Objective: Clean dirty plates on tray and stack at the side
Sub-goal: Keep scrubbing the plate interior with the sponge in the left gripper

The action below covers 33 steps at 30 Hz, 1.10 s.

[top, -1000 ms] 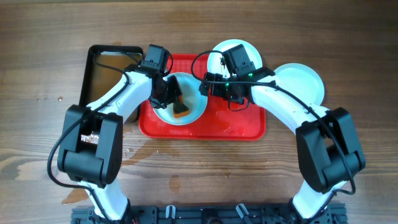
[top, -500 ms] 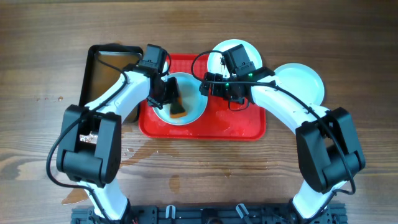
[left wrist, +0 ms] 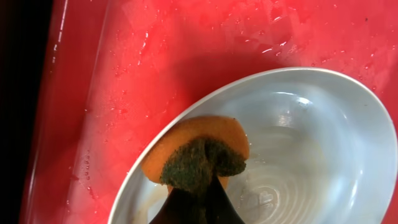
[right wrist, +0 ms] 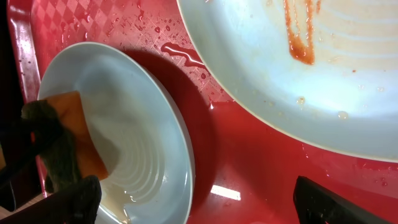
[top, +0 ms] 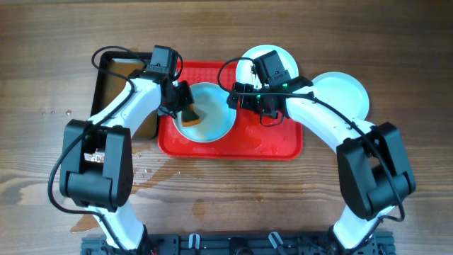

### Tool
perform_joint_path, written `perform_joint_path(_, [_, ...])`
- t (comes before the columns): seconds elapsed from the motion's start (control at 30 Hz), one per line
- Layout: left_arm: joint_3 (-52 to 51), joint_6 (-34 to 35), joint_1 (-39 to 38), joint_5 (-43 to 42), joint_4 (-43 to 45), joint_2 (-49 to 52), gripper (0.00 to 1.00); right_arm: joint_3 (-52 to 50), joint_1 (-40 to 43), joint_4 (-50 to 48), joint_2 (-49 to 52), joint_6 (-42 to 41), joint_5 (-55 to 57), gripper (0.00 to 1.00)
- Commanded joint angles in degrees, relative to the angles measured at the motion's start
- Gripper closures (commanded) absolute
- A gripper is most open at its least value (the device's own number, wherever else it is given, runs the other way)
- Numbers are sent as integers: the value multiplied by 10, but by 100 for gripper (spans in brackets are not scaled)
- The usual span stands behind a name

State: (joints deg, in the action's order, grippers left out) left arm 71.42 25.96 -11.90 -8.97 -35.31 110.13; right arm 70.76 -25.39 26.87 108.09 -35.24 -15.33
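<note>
The red tray [top: 244, 147] lies mid-table. A pale plate [top: 212, 124] sits on its left half. My left gripper [top: 185, 112] is shut on an orange sponge with a dark scourer [left wrist: 205, 146], pressed at that plate's left rim [left wrist: 311, 149]. My right gripper [top: 238, 100] is open, its fingers either side of the plate's right rim [right wrist: 180, 155]. A second plate [top: 267, 55] with an orange-brown sauce streak [right wrist: 298, 37] overlaps the tray's far edge. A third plate [top: 347, 92] lies on the table to the right.
A black pan of brownish water [top: 117, 78] stands left of the tray, under my left arm. The tray floor [right wrist: 249, 149] is wet. Water patches lie on the wood [top: 152, 173] in front of the tray's left corner.
My left gripper has moved the sponge from the plate's lower middle up and left to its left rim. The right arm has not moved.
</note>
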Motion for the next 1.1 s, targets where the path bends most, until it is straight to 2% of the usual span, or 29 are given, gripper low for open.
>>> perform_joint_path(0.0, [12,13,-2,-23,2,0,96,2,-1,-1,-6,6,10,0])
perform_joint_path(0.97, [12,13,-3,-19,13,0,96,2,-1,-1,-6,6,10,0])
perform_joint_path(1.03, [12,-1,-3,-19,21,0,96,2,-1,-1,-6,6,10,0])
perform_joint_path(1.07, [12,-36,-3,-19,22,0,96,2,-1,-1,-6,6,10,0])
